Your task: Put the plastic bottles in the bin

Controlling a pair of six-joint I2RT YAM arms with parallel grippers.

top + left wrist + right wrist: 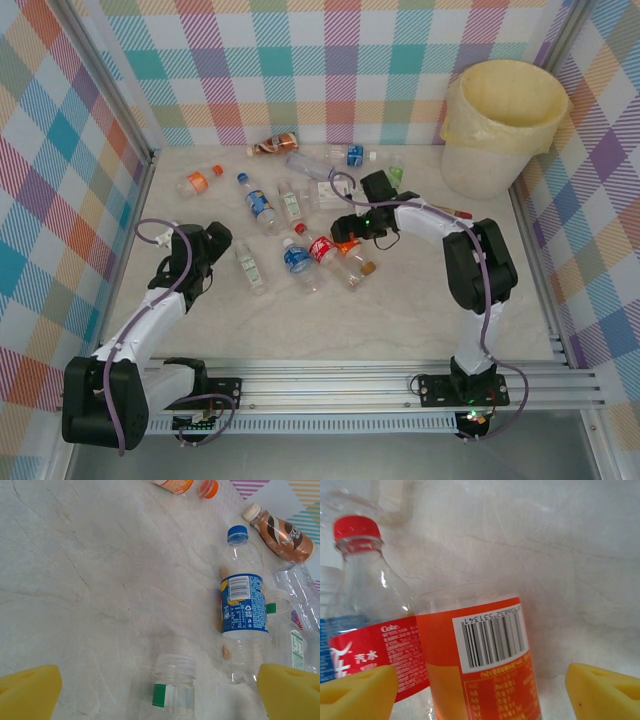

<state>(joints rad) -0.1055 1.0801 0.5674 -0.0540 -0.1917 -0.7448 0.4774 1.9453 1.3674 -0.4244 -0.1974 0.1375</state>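
Note:
Several plastic bottles lie scattered on the pale marble table [400,320]. My left gripper [222,248] [160,697] is open, and its yellow pads [27,692] stand wide on either side of a clear, capless bottle with a green-and-white label [172,687] [248,268]. My right gripper [348,232] [480,697] is also open and straddles an orange-labelled bottle [480,665] [358,260], with a gap at the right pad [605,690]. A red-capped, red-labelled bottle [365,605] [325,250] lies against the orange one. The bin [505,120] stands at the far right corner.
A blue-labelled bottle [242,605], a brown bottle [282,532] and an orange-capped one [187,485] lie beyond my left gripper. More bottles [345,155] crowd the table's back. Checked walls [60,180] close in the left, back and right sides.

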